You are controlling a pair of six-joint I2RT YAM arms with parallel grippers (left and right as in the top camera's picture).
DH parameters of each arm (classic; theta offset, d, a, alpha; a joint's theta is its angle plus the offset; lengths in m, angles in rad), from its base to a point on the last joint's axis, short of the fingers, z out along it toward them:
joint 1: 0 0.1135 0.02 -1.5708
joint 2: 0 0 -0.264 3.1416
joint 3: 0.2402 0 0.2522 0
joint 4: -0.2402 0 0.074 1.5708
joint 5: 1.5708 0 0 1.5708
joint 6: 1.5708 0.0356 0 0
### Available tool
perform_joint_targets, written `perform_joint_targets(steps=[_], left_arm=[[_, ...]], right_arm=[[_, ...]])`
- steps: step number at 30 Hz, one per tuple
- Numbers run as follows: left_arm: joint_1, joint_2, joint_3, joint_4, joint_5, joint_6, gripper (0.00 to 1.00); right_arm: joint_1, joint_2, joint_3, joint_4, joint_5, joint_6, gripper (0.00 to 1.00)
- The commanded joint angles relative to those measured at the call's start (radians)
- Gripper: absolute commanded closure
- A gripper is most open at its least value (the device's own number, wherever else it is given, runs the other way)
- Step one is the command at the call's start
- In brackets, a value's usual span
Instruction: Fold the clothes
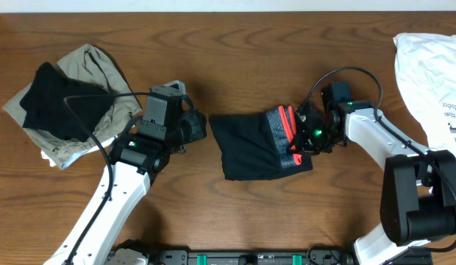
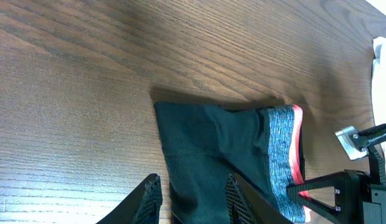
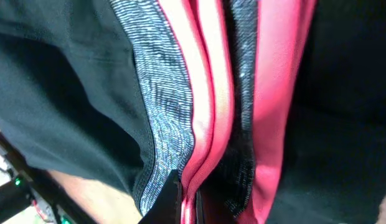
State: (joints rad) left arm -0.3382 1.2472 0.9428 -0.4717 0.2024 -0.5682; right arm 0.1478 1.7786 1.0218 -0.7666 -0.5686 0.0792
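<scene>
The clothes (image 1: 250,147) lie folded at mid-table: thin black fabric with a heathered grey waistband (image 1: 276,136) edged in coral-red at its right end. My right gripper (image 1: 299,146) is shut on that waistband. In the right wrist view the fingertips (image 3: 175,198) pinch the red edge (image 3: 208,93) close together. My left gripper (image 1: 201,126) stands at the garment's left edge. In the left wrist view its fingers (image 2: 150,198) are apart, with the black fabric (image 2: 205,149) lying well below them and not pinched.
A heap of beige and black garments (image 1: 66,103) lies at the left of the wooden table (image 1: 235,44). A white printed plastic bag (image 1: 426,66) lies at the far right, beside the right arm.
</scene>
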Motion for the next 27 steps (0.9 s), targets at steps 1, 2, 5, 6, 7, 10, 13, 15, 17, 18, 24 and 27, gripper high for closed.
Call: perform_joint_targets(steps=[1,2,5,6,7,10,13,15,17,18,24,27], left_arm=[[0.002,0.001,0.008,-0.002,-0.014,0.019,0.64],[0.002,0.001,0.008,-0.002,-0.013,0.019,0.63],[0.002,0.001,0.008,-0.002,-0.014,0.019,0.63],[0.002,0.001,0.008,-0.002,-0.017,0.019,0.63],[0.002,0.001,0.008,-0.002,-0.018,0.019,0.63],[0.002,0.001,0.008,-0.003,-0.017,0.018,0.63],[0.002,0.001,0.008,-0.003,-0.017,0.018,0.63],[0.002,0.001,0.008,-0.002,-0.017,0.018,0.63],[0.002,0.001,0.008,-0.003,-0.017,0.018,0.63],[0.002,0.001,0.008,-0.003,-0.016,0.018,0.63],[0.002,0.001,0.008,-0.003,-0.012,0.018,0.63],[0.000,0.001,0.008,-0.003,-0.005,0.018,0.61]], right_arm=[[0.001,-0.070,0.033,-0.050,-0.042,-0.062,0.99],[0.001,-0.093,0.047,-0.071,-0.039,-0.074,0.99],[0.001,-0.177,0.096,-0.111,0.036,-0.076,0.99],[0.000,-0.204,0.107,-0.115,0.080,-0.062,0.99],[-0.001,-0.225,0.112,-0.115,0.124,-0.046,0.99],[-0.001,-0.253,0.112,-0.134,0.266,0.003,0.97],[-0.001,-0.235,0.097,-0.174,0.362,0.022,0.96],[-0.003,-0.216,0.078,-0.184,0.389,0.043,0.96],[-0.005,-0.193,0.057,-0.183,0.389,0.053,0.96],[-0.005,-0.179,0.046,-0.180,0.402,0.066,0.97],[-0.005,-0.132,0.012,-0.180,0.481,0.108,0.87],[-0.005,-0.123,0.011,-0.185,0.530,0.108,0.80]])
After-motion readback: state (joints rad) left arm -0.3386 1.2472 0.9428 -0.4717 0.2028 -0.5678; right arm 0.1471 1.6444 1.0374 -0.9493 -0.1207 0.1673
